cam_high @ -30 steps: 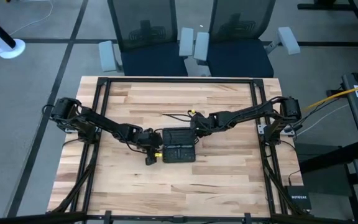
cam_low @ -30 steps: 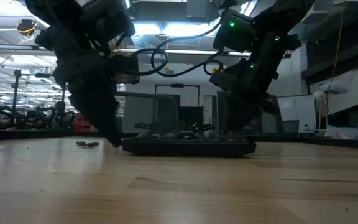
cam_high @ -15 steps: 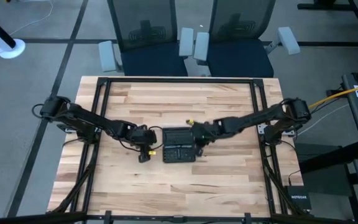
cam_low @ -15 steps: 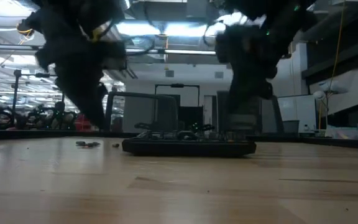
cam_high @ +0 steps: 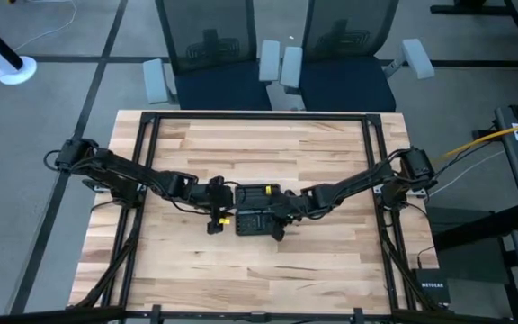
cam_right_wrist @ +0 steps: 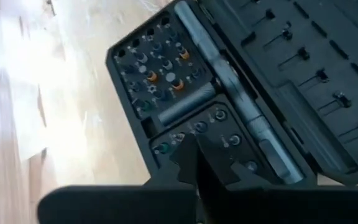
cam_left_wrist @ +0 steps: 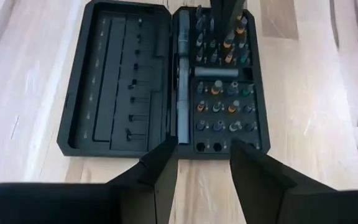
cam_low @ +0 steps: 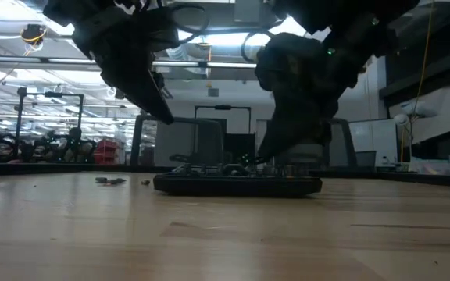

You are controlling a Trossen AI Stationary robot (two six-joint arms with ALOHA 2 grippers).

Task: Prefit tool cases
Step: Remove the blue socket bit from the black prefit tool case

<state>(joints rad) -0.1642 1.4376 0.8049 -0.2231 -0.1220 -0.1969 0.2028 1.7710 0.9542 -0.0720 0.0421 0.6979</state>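
Note:
The black tool case (cam_high: 257,216) lies open and flat on the table, both halves face up. In the left wrist view its empty slotted half (cam_left_wrist: 120,81) and its bit-filled half (cam_left_wrist: 222,93) show side by side. My left gripper (cam_high: 221,220) (cam_left_wrist: 204,168) hovers open just off the case's left end, raised above the table (cam_low: 162,117). My right gripper (cam_high: 280,229) (cam_right_wrist: 191,155) is shut and points down over the bit grid (cam_right_wrist: 166,74) at the case's near right part (cam_low: 260,156). My right gripper comes from above with its shut fingertips (cam_right_wrist: 190,149) at the bit slots (cam_right_wrist: 219,127) of the case's near half. I cannot tell whether they touch the case or a bit. My left gripper touches nothing.
A few tiny loose bits (cam_low: 112,181) lie on the wood left of the case. A black NETGEAR box (cam_high: 430,288) sits off the table's right near corner. Two office chairs (cam_high: 277,54) stand beyond the far edge. Bare wood lies near of the case.
My left gripper has risen from the table beside the case's left end and now hangs above it. My right gripper has moved from the case's far side across it toward the near edge and now hangs over the bit half. The case has stayed put.

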